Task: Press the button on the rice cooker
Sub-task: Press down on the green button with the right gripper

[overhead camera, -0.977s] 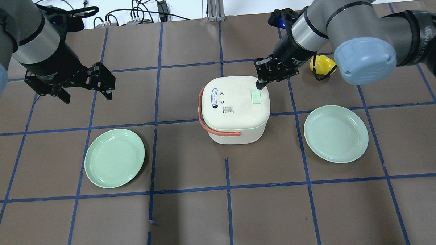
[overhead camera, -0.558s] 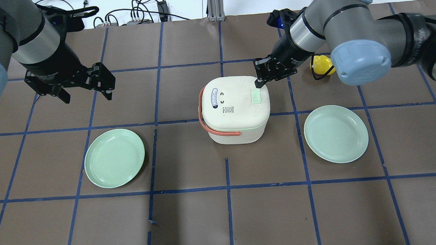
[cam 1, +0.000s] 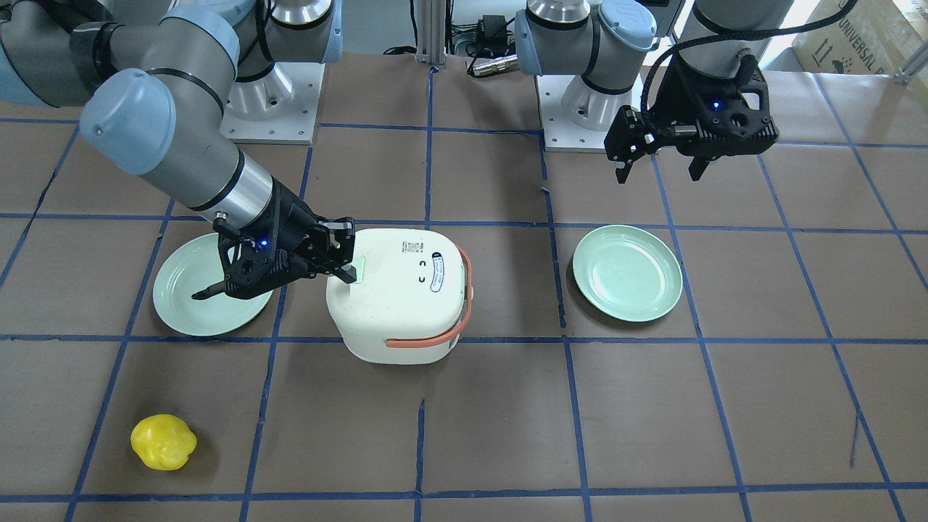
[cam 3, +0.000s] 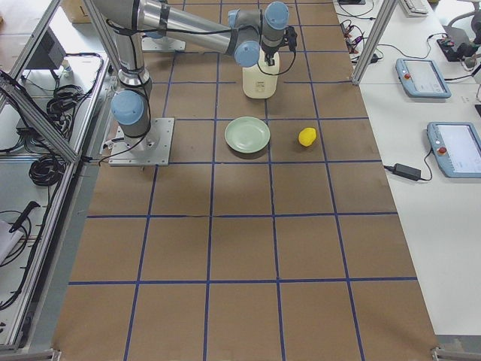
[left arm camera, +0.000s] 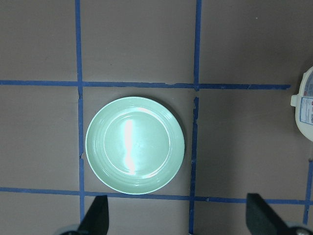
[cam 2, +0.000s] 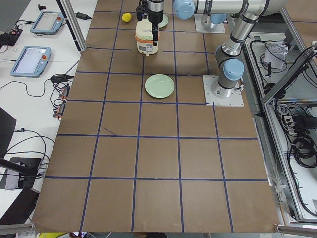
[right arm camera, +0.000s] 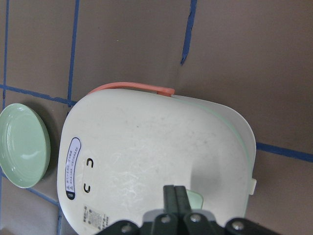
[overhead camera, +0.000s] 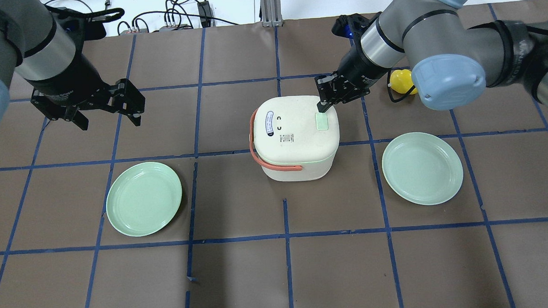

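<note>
Fingers (right arm camera: 169, 198) of the right tool (overhead camera: 321, 108) are pressed together and hold nothing. Their tip is at the far end of the button (overhead camera: 321, 122); contact is unclear. The button sits on top of the rice cooker (overhead camera: 296, 139), by its right rim, well in from every worktop (overhead camera: 241, 273) edge. Toward the left edge, the left tool (overhead camera: 108, 118) hovers wide open and empty near a green plate (overhead camera: 144, 198).

Overhead and front cameras faced each other, far above the right gripper (overhead camera: 321, 107); its wrist camera looked down, close, onto the rice cooker (right arm camera: 146, 147) all three shared.
</note>
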`<move>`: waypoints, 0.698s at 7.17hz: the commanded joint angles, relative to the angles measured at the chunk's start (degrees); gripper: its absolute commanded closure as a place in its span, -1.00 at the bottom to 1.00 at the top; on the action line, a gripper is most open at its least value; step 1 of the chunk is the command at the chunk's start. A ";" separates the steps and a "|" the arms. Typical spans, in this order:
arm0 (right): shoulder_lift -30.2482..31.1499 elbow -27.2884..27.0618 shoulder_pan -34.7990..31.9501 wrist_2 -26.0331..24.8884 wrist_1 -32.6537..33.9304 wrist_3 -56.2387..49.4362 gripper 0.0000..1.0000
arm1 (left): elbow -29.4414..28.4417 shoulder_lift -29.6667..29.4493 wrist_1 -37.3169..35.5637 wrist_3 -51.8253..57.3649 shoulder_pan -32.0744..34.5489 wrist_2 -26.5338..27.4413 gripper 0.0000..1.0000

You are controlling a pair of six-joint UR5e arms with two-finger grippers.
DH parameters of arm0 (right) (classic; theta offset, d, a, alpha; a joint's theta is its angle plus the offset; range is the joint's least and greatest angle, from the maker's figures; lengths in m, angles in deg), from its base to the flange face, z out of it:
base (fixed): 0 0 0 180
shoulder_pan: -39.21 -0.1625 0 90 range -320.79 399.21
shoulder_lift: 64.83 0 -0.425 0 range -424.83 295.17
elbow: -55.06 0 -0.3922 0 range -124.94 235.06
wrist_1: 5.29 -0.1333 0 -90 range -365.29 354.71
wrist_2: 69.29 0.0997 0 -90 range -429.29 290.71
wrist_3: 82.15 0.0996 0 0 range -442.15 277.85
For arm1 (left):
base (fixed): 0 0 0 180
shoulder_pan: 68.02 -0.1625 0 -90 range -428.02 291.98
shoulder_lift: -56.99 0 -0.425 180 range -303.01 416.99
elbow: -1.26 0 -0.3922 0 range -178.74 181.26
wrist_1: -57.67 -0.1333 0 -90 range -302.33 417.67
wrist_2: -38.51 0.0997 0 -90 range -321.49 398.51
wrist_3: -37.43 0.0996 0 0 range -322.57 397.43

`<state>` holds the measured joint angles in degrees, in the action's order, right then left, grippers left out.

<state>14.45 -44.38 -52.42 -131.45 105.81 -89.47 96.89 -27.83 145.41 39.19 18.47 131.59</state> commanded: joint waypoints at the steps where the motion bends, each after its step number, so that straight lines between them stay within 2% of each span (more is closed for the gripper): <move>1: -0.09 -0.05 -0.04 0.02 -0.01 -0.15 0.91 | 0.00 0.00 -0.03 0.00 0.00 0.00 -1.00; 5: -0.09 -1.11 -0.04 -0.07 -0.01 -0.24 0.91 | 0.00 0.00 -0.03 0.00 0.00 0.00 -1.00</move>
<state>14.33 -45.28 -52.46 -131.51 105.80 -89.69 96.89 -27.83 145.44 39.19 18.47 131.59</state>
